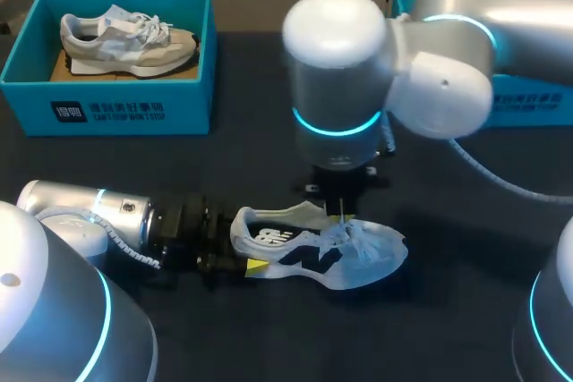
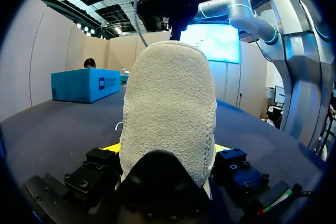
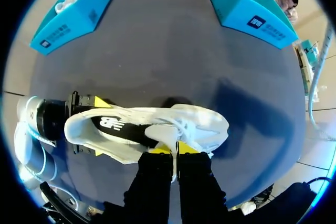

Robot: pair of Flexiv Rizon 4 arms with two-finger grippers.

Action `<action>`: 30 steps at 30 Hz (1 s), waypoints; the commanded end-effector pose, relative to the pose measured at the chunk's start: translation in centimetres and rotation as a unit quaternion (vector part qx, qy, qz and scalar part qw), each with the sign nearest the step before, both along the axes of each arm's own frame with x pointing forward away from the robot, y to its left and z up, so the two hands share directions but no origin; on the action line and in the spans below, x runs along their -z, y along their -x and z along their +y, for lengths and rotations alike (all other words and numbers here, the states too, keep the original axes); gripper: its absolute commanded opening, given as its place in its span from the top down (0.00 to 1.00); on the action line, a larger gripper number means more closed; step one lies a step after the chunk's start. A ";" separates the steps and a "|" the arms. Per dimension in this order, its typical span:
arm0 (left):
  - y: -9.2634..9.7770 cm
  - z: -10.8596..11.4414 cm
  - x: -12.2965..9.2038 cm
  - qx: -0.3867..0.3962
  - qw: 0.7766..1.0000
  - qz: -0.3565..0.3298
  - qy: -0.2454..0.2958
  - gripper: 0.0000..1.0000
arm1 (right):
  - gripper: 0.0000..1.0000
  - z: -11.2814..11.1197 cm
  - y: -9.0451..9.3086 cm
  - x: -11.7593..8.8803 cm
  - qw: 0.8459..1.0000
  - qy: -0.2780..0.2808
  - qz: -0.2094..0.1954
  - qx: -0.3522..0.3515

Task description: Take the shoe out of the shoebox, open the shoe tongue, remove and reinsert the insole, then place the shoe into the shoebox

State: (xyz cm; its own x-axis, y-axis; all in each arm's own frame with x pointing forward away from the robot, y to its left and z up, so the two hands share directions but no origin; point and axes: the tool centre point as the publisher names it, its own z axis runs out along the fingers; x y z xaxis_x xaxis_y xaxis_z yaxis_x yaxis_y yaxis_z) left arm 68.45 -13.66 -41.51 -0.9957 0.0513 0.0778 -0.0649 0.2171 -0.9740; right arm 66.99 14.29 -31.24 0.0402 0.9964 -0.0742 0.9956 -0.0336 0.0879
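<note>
Shoe (image 1: 318, 252) looks light, soft-topped, firmer at the heel (image 1: 246, 230) the left hand (image 2: 167, 150) grips; right hand (image 3: 175, 149) clenched at its tongue (image 3: 160, 129).

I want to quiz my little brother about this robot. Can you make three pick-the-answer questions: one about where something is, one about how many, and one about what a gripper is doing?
1. Where is the shoe with the dark side?
A in a box; B on the table; C under the table.
2. How many blue shoeboxes are there?
A one; B two; C four.
3. What is the left gripper doing?
A shut on the shoe's heel; B open, far from the shoe; C holding a box.

Answers:
1. B: the shoe lies on the dark tabletop.
2. B: one stands at each far corner.
3. A: its yellow tips touch the heel from both sides.
</note>
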 end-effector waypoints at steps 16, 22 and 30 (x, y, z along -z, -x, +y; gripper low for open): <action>0.1 -0.1 0.0 -0.002 1.000 0.000 -0.001 1.00 | 1.00 -4.1 -0.5 0.5 0.977 -0.206 0.051 -0.030; 0.1 -0.1 0.0 -0.002 1.000 0.000 -0.001 1.00 | 1.00 -4.7 -0.1 1.3 0.971 -0.232 0.057 -0.029; 0.1 -0.1 0.0 -0.002 1.000 0.000 -0.001 1.00 | 1.00 -5.4 0.5 2.1 0.964 -0.255 0.059 -0.043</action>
